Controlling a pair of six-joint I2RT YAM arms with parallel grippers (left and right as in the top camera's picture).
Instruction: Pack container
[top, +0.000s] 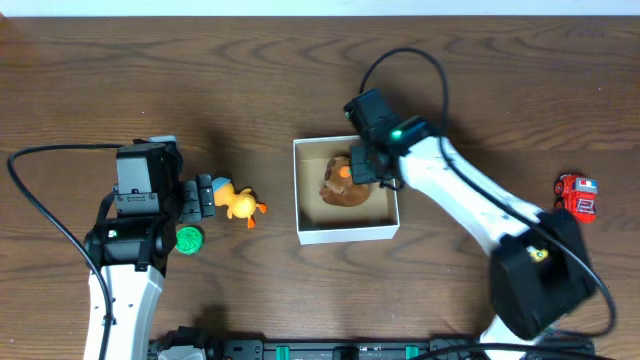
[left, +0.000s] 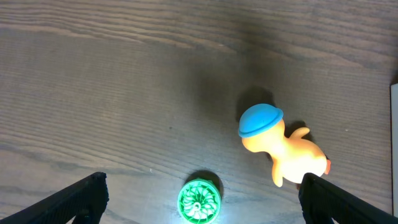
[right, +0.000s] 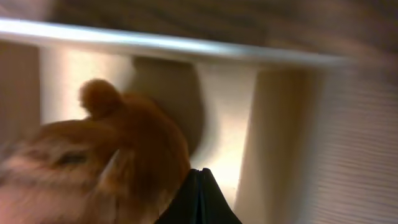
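Note:
The container is a small white square box with a tan inside, at the table's middle. A brown furry toy lies in it. My right gripper is down in the box at the toy's right side. In the right wrist view its fingertips are pressed together beside the toy, below the box wall. My left gripper is open over the table left of the box. Its fingers straddle a green wheel-like disc, with an orange duck in a blue cap to the right.
The duck lies between my left gripper and the box; the green disc is just below the left gripper. A red toy car sits at the far right. The box's edge shows at the left wrist view's right border.

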